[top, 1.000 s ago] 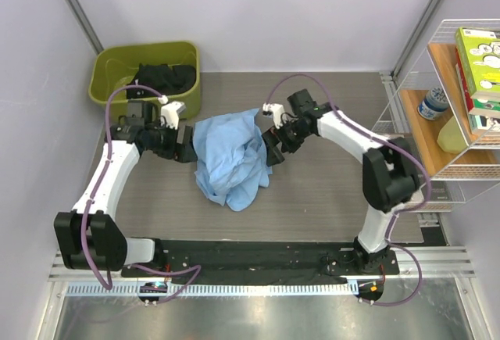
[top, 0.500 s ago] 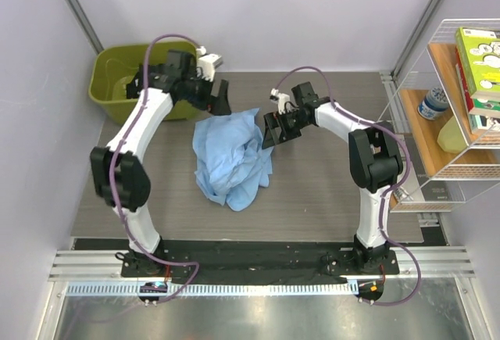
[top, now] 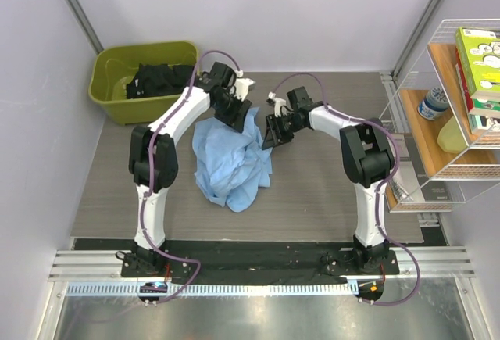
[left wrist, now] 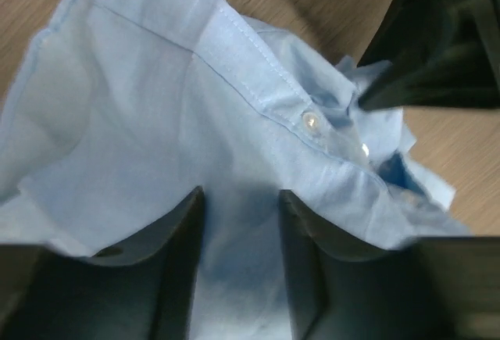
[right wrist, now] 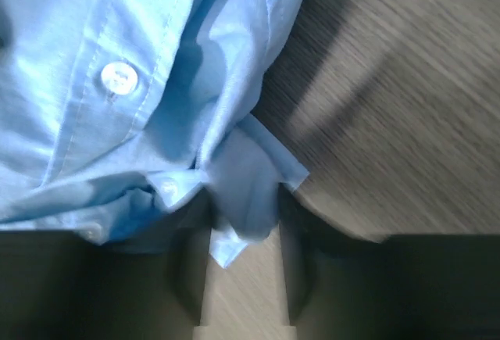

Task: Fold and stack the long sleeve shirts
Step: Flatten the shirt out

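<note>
One long sleeve shirt [top: 230, 160], light blue with white buttons, lies crumpled mid-table. My left gripper [top: 241, 115] is above its far edge. In the left wrist view the button placket [left wrist: 312, 121] runs ahead of that gripper [left wrist: 241, 195], whose jaws stand apart with flat cloth lying below them. My right gripper [top: 271, 133] is at the shirt's far right edge. In the right wrist view a folded corner of the shirt [right wrist: 246, 180] hangs between the parted fingers of that gripper [right wrist: 244, 207], with bare table showing below it.
A green bin [top: 117, 66] with dark clothes [top: 160, 78] stands at the back left, close behind the left arm. A wire shelf [top: 461, 82] with boxes and a bottle is at the right edge. The wooden table [top: 328, 191] runs to the arm bases.
My left arm swung from the shirt's left side, past the bin, to above its far edge. The right gripper shifted slightly left onto the cloth. Both sets of jaws have narrowed.
</note>
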